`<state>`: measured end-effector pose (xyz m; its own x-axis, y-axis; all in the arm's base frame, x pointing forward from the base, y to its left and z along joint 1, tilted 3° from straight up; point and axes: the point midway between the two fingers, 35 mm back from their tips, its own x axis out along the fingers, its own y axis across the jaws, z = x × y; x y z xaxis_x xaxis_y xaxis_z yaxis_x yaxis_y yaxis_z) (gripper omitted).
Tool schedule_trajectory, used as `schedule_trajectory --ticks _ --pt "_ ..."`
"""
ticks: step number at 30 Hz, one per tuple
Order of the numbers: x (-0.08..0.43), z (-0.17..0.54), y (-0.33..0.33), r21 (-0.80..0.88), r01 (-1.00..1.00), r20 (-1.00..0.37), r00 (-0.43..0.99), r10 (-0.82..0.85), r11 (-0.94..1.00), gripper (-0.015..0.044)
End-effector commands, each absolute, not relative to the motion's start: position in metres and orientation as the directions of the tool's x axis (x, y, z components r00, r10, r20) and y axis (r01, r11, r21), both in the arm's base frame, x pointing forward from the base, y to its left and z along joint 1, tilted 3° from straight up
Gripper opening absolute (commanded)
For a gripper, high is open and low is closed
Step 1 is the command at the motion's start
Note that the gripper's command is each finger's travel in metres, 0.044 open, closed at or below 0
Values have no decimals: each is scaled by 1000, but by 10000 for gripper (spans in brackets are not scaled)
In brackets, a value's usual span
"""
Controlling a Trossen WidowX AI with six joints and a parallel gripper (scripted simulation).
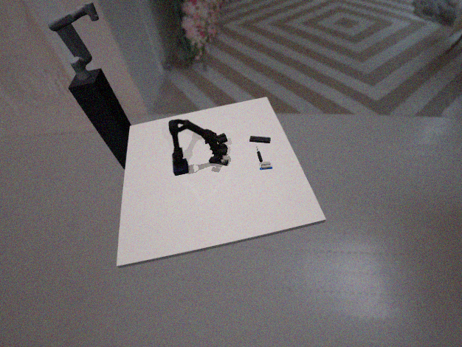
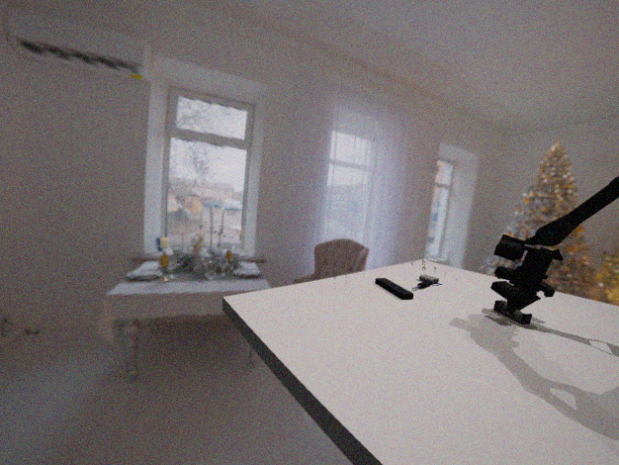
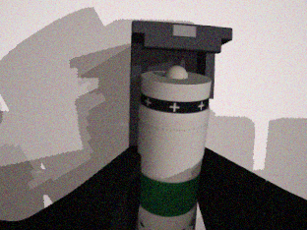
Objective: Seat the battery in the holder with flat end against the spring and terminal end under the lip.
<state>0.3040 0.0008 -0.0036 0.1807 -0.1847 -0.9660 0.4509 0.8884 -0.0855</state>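
The battery (image 3: 172, 143), white with a green band and a black band of plus signs, fills the middle of the wrist view. My gripper (image 3: 167, 157) (image 1: 220, 161) is shut on it, with a black finger on each side. The dark grey holder (image 3: 156, 36) lies behind and beyond the battery, its lip across the top. The round metal terminal shows in front of the lip, not covered by it. The battery hides most of the holder, including the spring. I cannot tell if the battery touches the holder. In the exterior view the gripper (image 2: 512, 313) is low over the table.
A black bar (image 1: 260, 139) (image 2: 394, 288) lies on the white table (image 1: 209, 224) (image 2: 349, 350), out beyond the gripper. Near it are a small dark pen-like tool (image 1: 259, 155) and a small pale piece with a blue edge (image 1: 266, 165).
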Motion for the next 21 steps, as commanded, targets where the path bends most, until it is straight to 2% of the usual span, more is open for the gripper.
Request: schedule_trajectory --ticks 1,21 --pt "302 -8 2 -90 441 -976 139 -167 893 75" --pt "303 -8 0 -91 443 -994 21 -112 892 75"
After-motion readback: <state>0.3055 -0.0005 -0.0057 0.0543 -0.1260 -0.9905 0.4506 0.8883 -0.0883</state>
